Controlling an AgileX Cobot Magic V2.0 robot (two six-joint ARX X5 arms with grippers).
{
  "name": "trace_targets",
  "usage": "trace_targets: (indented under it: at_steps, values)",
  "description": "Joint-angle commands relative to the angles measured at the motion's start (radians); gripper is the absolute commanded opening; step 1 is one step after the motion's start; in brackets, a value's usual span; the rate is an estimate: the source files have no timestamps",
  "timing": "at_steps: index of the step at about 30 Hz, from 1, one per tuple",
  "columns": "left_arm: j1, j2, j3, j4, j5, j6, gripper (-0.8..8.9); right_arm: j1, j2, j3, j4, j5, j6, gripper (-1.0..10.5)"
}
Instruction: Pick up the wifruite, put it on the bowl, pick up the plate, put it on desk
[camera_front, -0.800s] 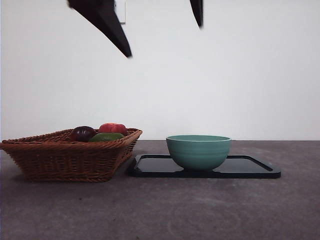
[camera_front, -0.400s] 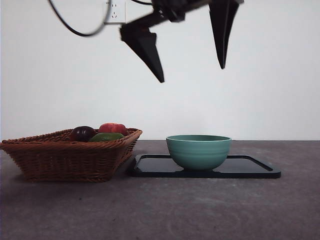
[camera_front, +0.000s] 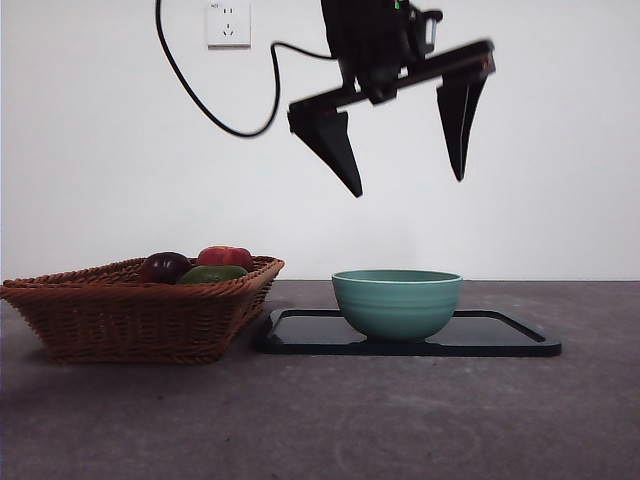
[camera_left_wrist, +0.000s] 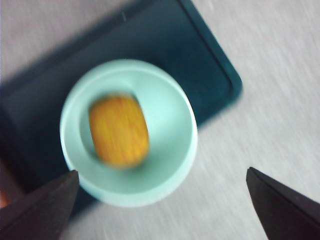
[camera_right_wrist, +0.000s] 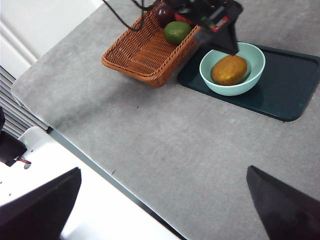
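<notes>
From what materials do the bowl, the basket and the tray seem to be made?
Bowl: probably glazed ceramic, mint-teal, with faint ridges and a soft sheen.
Basket: woven wicker, brown and matte; the strands show.
Tray: dark, glossy, perhaps plastic or lacquer; it reflects the bowl.

**No legible text in any view**

I'm scanning all three feeds and finding nothing readable — no labels, brands, numbers or signs. The wall socket (camera_front: 228, 22) in the front view is showing a tiny mark at its corner, but it's too small for me to make out. The bowl (camera_front: 397, 301), tray (camera_front: 500, 340) and basket (camera_front: 130, 315) are carrying no print.
</notes>
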Motion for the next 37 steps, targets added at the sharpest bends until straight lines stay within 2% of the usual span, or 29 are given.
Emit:
trace_targets:
  at_steps: [1, 8, 24, 29, 37]
  values:
    - [0.005, 0.045, 0.033, 0.034, 0.000, 0.040, 5.84, 0.008, 0.001, 0.020, 0.010, 0.000, -0.011, 5.8]
    - [0.024, 0.090, 0.033, 0.077, -0.008, 0.089, 5.84, 0.008, 0.001, 0.020, 0.007, 0.000, -0.011, 5.8]
    - [0.024, 0.190, 0.033, 0.099, -0.011, 0.091, 5.83, 0.008, 0.001, 0.020, 0.005, 0.000, -0.011, 5.8]
    - [0.024, 0.213, 0.033, 0.100, -0.012, 0.108, 5.49, 0.008, 0.001, 0.020, 0.005, 0.000, -0.010, 5.8]
    - [0.023, 0.230, 0.033, 0.087, -0.050, 0.113, 5.48, 0.008, 0.001, 0.020, 0.002, 0.000, -0.003, 5.8]
